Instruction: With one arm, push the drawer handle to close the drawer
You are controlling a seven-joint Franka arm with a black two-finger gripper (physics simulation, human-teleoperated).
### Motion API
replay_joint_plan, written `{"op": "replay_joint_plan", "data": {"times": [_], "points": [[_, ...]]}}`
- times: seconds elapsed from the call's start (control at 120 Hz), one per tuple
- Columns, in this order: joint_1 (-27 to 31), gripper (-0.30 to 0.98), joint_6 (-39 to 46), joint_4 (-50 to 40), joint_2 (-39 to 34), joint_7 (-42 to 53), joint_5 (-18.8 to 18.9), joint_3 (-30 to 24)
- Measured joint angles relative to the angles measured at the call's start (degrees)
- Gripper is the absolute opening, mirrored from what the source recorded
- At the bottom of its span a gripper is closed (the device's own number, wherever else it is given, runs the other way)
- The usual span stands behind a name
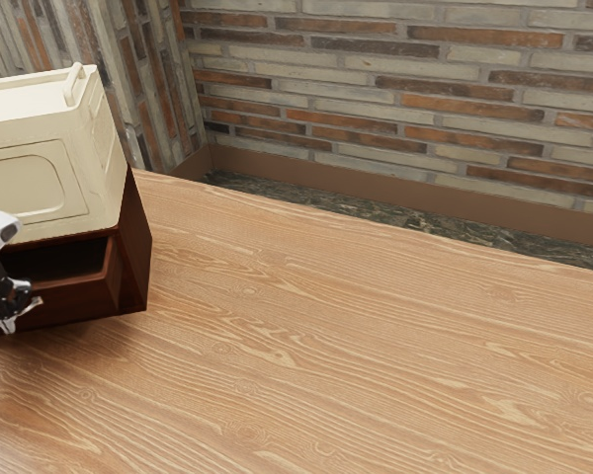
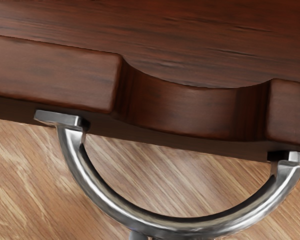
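The end effector point(image 1: 2, 304) was at the drawer's front, by the handle point(image 2: 190, 227). How far open it was, and whether it had hold of anything, could not be told; nor could contact with the metal be made out.

The handle, a bright curved bar, bowed outward from the front of the drawer point(image 1: 74, 297), below the scooped notch in its upper edge. The drawer stood partly out of its dark wooden cabinet point(image 1: 135, 245), so the push was probably still to be done.

A slip seemed the likeliest trouble: a rounded bar (polished, too, by the look of it) could have shed a push that landed high, low or towards one end. Pressure off centre might also have skewed the drawer and jammed it in its opening. Too hard a shove risked sliding the cabinet over the bench point(image 1: 356, 365) instead of closing anything.

Above the drawer sat a cream case point(image 1: 40, 178), which the arm could have knocked if it drove in too high. Beyond rose the brick wall point(image 1: 425, 74), well apart from the work.
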Motion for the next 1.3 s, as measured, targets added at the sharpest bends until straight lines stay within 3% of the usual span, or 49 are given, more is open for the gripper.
{"op": "replay_joint_plan", "data": {"times": [0.467, 1.0, 1.3], "points": [[-9.1, -0.1, 1.5, 5.7, 0.0, -0.2, 8.6, 8.0], [-21.0, -0.1, 2.6, 14.9, -0.1, 1.7, 13.6, 18.6], [-23.4, -0.1, 3.0, 16.9, -0.1, 3.7, 14.4, 19.9]]}}
